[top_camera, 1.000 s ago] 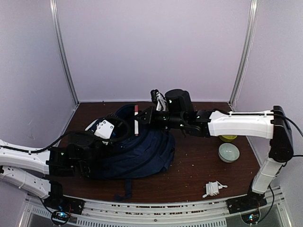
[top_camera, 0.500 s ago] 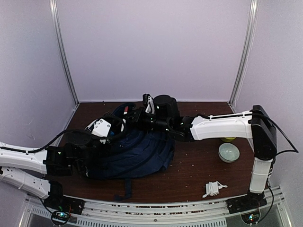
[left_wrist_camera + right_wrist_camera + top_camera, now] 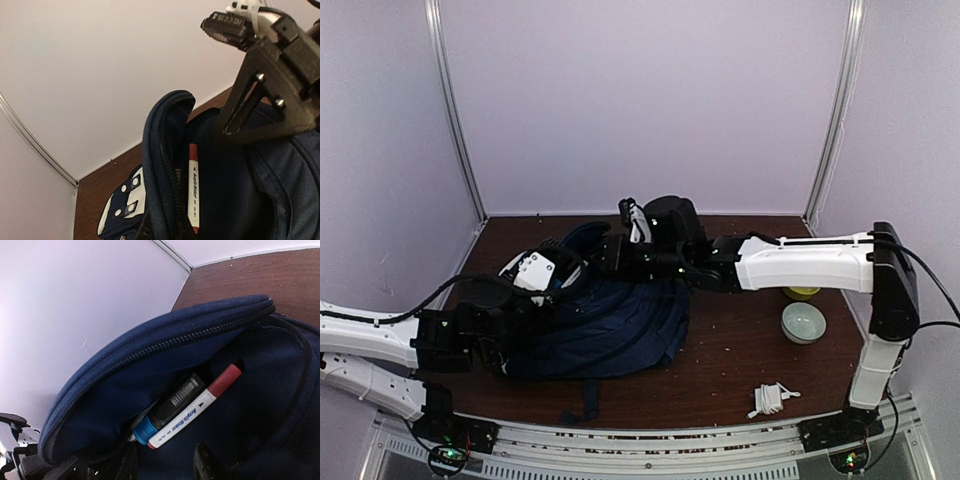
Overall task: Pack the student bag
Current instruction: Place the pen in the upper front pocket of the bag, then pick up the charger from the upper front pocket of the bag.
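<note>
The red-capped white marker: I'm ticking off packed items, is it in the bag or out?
In. The marker lies inside the student bag's unzipped opening, beside a black pen with a blue end.

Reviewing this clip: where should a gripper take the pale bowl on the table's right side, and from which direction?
Probably its rim, from straight above: the bowl sits upright and open, so one finger can drop inside the wall, the other outside.
</note>
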`<state>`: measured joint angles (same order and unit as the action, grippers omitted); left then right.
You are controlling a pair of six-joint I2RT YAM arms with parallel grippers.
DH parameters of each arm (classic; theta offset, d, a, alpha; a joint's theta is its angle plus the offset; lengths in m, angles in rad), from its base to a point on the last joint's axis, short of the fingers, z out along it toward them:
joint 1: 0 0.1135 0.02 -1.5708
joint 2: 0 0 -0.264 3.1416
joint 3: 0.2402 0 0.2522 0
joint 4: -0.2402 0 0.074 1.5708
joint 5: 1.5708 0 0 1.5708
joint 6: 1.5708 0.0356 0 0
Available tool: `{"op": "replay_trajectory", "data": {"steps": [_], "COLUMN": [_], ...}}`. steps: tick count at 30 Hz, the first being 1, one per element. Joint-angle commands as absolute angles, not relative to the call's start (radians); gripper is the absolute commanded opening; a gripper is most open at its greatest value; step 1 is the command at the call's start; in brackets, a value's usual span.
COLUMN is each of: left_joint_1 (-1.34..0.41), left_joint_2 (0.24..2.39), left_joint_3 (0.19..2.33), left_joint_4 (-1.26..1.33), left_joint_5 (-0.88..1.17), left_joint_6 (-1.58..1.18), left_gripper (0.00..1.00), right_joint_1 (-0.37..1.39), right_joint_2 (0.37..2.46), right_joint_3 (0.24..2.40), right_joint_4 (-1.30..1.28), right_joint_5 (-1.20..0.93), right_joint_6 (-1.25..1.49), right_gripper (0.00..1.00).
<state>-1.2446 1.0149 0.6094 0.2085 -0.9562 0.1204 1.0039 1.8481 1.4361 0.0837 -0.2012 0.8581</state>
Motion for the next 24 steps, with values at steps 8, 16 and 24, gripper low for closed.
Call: {"op": "replay_trajectory", "data": {"steps": [8,16,24], "left_joint_1": [-1.233,-1.233,-1.233], "left_joint_2": [1.0,1.045,1.048], "left_joint_3": [0.625,0.642,0.645], "left_joint_4": [0.33,0.335,0.335], "left_joint_5": [-1.006,-0.992,-0.979], "left_joint_6": [0.125,0.143,0.142], "left_gripper": [0.0,0.0,0.0], "right_joint_1": [1.004,1.004,1.004], "right_joint_2": [1.486,1.347,1.22], "right_joint_3": [1.362,1.068,0.876], "right_joint_4": [-0.712,-1.034,-1.045], "right_joint_5": [0.169,0.4,0.387], "right_joint_6": [0.413,0.566,0.685], "right_gripper": [0.46,0.57,0.72]}}
